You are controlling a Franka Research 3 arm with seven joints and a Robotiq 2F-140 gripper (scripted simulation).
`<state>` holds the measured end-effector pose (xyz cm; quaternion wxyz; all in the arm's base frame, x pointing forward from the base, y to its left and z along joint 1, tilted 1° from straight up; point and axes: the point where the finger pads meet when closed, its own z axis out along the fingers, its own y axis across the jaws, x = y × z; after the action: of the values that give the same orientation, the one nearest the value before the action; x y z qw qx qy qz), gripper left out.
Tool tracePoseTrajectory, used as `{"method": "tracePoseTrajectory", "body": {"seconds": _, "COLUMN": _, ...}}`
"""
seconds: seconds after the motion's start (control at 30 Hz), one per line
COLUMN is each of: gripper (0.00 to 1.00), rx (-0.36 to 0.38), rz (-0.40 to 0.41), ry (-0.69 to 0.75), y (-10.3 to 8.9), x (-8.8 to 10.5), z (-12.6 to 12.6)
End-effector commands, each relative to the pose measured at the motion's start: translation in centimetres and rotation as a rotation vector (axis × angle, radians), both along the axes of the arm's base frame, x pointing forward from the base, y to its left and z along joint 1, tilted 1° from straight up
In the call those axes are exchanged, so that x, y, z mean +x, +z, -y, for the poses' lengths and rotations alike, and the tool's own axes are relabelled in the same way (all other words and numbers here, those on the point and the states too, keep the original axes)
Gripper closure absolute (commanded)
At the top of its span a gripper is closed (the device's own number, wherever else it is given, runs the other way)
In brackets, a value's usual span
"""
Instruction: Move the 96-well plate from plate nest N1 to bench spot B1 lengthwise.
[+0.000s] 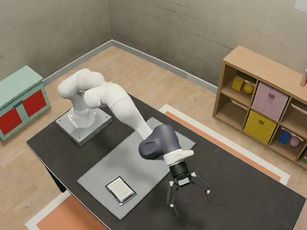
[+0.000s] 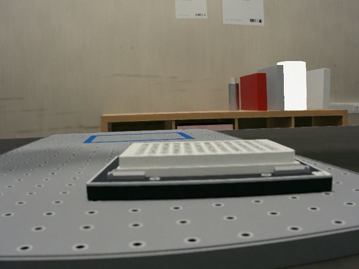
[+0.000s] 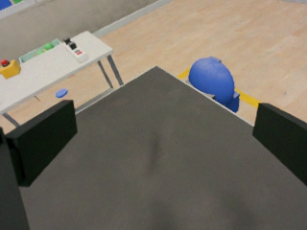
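Note:
The white 96-well plate (image 1: pixel 121 190) sits in the dark plate nest (image 1: pixel 121 191) on the grey perforated board, near its front corner. In the exterior view the plate (image 2: pixel 207 154) rests flat in the nest (image 2: pixel 208 185), and the blue taped outline (image 2: pixel 138 137) lies farther back on the board. My gripper (image 1: pixel 189 201) hangs open and empty over the dark table top, to the right of the plate and off the board. In the wrist view the two finger pads stand wide apart (image 3: pixel 158 139) over bare table; the plate is not in that view.
The robot base (image 1: pixel 83 124) stands at the table's back left. A wooden shelf (image 1: pixel 270 108) with bins stands on the floor to the right. A blue rounded object (image 3: pixel 212 80) and a white side table (image 3: pixel 48 67) lie beyond the table edge in the wrist view.

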<state>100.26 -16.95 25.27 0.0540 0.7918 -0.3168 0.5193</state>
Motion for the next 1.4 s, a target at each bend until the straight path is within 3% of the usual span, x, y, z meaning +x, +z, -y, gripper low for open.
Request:
{"method": "tracePoseTrajectory", "body": {"seconds": 0.0, "gripper": 0.00, "rx": -0.013, "rz": -0.029, "ry": -0.008, "y": -0.3, "x": -0.6, "z": 1.2}}
{"method": "tracePoseTrajectory", "body": {"seconds": 0.87, "gripper": 0.00, "rx": -0.045, "rz": -0.283, "ry": -0.045, "y": -4.4, "x": -7.2, "z": 8.7}}
{"method": "tracePoseTrajectory", "body": {"seconds": 1.37, "gripper": 0.00, "rx": -0.039, "rz": -0.473, "ry": -0.021, "y": -7.7, "x": -13.1, "z": 11.8}}
